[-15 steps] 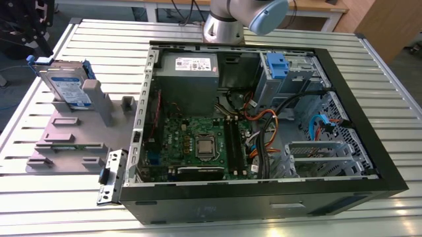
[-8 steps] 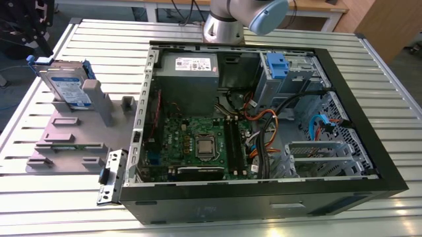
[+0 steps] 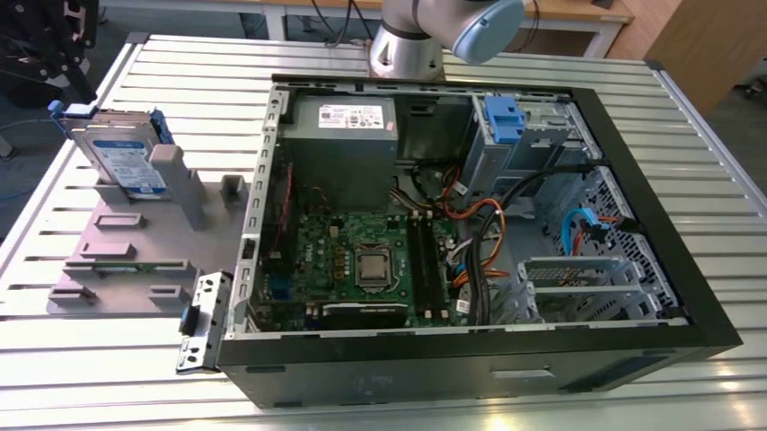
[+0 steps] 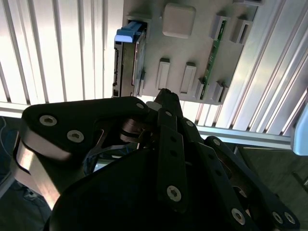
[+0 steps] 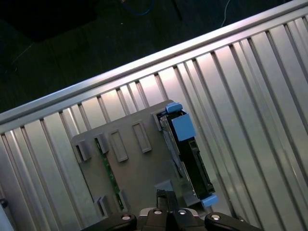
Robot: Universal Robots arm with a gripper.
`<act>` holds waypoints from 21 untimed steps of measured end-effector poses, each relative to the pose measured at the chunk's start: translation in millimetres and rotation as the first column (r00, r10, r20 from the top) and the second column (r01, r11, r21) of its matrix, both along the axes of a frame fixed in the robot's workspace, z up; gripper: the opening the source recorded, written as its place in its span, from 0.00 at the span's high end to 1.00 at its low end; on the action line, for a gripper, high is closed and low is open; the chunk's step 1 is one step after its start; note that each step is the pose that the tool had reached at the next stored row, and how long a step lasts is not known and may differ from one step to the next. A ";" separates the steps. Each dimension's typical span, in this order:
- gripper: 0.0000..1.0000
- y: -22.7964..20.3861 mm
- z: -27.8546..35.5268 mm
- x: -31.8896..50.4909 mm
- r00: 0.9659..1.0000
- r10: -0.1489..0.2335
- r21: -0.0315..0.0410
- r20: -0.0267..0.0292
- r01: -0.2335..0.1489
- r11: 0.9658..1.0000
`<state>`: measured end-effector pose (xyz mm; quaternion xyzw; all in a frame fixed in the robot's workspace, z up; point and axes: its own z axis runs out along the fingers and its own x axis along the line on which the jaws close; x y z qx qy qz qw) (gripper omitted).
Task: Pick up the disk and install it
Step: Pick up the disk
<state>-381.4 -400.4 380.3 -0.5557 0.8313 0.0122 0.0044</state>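
Disk (image 3: 122, 154) stands on edge in a slot of the grey holder (image 3: 132, 260) on the slatted desk (image 3: 72, 359), at the exterior view's left of the open computer case (image 3: 480, 359). In the first wrist view the fingers (image 5: 161, 196) are clenched together on nothing, pointing toward the holder, well apart from the disk.

Open computer case (image 3: 480, 368) on slatted table (image 3: 120, 377)
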 end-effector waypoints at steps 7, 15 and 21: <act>0.89 0.0 0.0 0.0 1.000 0.005 0.000 0.000 -0.005 1.000; 0.89 0.0 0.0 0.0 1.000 0.011 0.000 0.000 -0.011 1.000; 0.89 0.0 0.0 0.0 1.000 0.016 0.000 0.000 -0.016 1.000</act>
